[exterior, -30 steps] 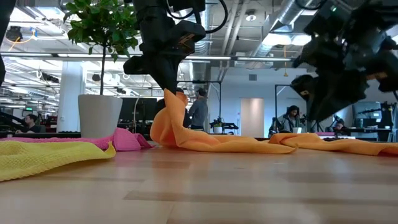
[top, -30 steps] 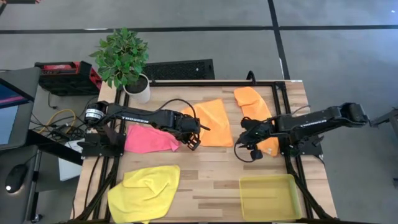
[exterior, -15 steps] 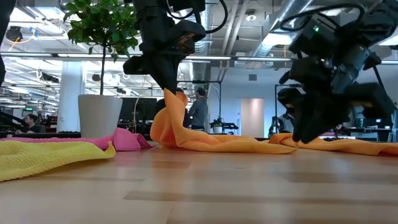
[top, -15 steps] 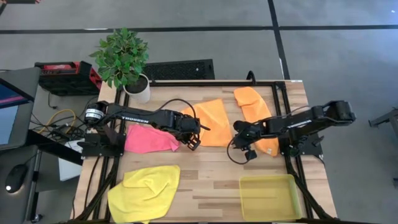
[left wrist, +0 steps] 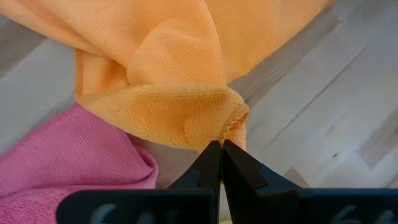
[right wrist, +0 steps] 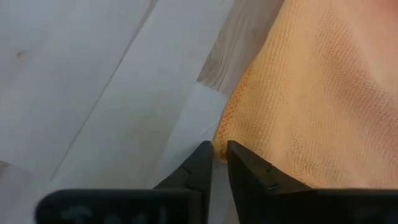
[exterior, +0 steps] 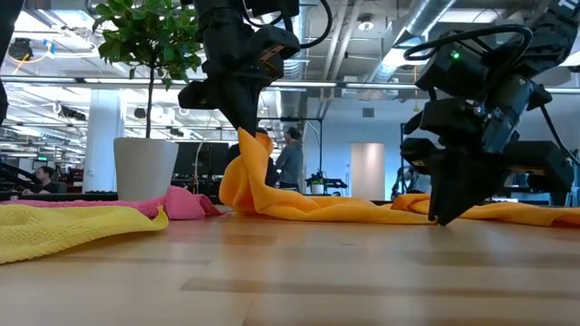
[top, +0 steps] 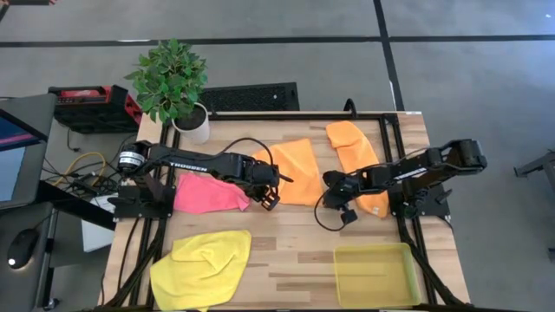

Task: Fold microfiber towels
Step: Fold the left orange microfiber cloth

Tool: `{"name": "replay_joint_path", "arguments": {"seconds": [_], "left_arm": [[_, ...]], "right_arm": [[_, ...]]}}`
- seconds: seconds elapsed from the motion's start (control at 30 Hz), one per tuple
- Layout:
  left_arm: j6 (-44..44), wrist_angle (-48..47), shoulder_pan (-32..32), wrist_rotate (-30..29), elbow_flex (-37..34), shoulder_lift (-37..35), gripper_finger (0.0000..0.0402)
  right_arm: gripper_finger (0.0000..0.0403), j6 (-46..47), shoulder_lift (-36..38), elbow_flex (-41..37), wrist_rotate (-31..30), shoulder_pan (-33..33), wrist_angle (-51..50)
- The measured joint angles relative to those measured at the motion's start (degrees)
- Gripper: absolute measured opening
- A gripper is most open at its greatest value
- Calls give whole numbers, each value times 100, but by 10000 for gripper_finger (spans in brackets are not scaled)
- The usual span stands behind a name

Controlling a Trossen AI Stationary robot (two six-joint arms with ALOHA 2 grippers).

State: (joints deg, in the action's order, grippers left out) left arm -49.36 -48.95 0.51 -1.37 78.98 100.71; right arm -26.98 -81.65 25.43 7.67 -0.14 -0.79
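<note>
The middle orange towel (top: 295, 169) lies near the centre of the wooden counter (top: 295, 251), toward its far side. Its corner nearest the pink towel is lifted off the wood: the left gripper (top: 270, 192) has its fingers (left wrist: 211, 163) pressed together on that bunched corner, and in the low view the cloth rises in a peak to the gripper (exterior: 237, 113) and drapes down onto the counter.

At the opposite near corner of the same towel, the right gripper (top: 332, 184) is down at counter level. Its fingers (right wrist: 239, 163) stand only slightly apart, set right at the towel's hemmed edge; the wrist view shows the edge running into the narrow gap, but whether the cloth is actually pinched I cannot tell. In the low view the gripper tip (exterior: 444, 215) touches down where the cloth meets the wood.

A second orange towel (top: 357, 156) lies just beside, along the counter's right side under the right arm, stretching from the far edge toward the middle. The hot pink towel (top: 208, 192) sits crumpled under the left arm, next to the lifted corner. The bright yellow towel (top: 204, 267) lies rumpled at the near left corner.

A translucent yellow tray (top: 376, 275) rests at the near right corner, and a potted plant (top: 173, 87) stands at the far left corner.
</note>
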Motion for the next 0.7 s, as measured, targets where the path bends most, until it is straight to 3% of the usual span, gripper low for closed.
{"name": "replay_joint_path", "arguments": {"seconds": [0.17, 0.43, 0.7], "left_arm": [[0, 0, -2, 0, 0, 0, 0], [-92, -90, 0, -139, 0, -189, 0], [-603, -292, -6, -703, 0, -864, 0]], "right_arm": [[9, 453, 2, 2, -27, 0, 32], [5, 1224, 310, 449, -56, 11, -836], [3, 1450, 1111, 1386, -718, 11, -2071]]}}
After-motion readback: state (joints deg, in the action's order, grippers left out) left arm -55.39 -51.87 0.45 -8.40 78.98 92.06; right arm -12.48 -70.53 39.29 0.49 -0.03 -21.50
